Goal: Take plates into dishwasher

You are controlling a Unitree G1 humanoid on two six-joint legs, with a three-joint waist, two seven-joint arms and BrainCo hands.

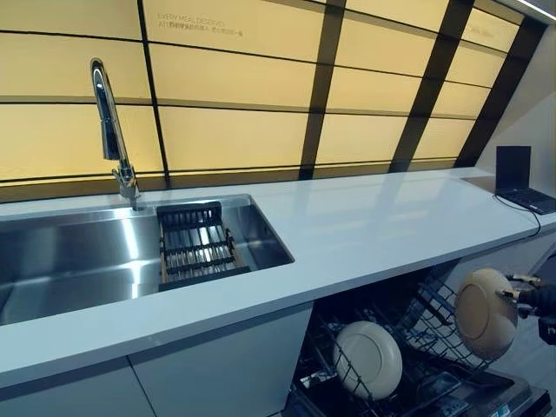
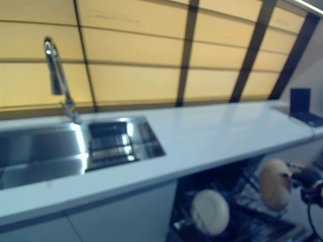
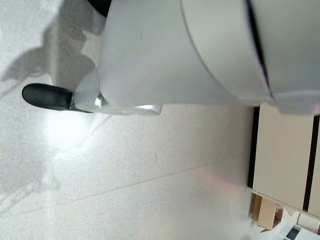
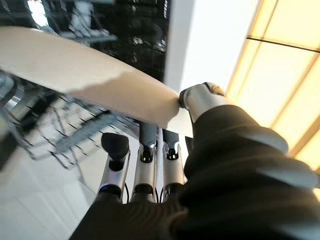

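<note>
A beige plate (image 1: 485, 313) hangs on edge above the open dishwasher's lower rack (image 1: 426, 317), under the counter at the right. My right hand (image 1: 532, 300) is shut on its right rim. In the right wrist view the thumb (image 4: 200, 100) presses the plate's edge (image 4: 90, 75) and the fingers (image 4: 145, 150) run behind it. A white plate (image 1: 367, 358) stands upright in the rack, to the left of the held one. My left hand shows in no view; its wrist view shows floor and part of my own body.
The white counter (image 1: 365, 234) runs above the dishwasher. A steel sink (image 1: 78, 256) with a tall faucet (image 1: 111, 130) and a black drainer insert (image 1: 196, 243) sits at the left. A dark laptop (image 1: 519, 178) stands at the counter's far right end.
</note>
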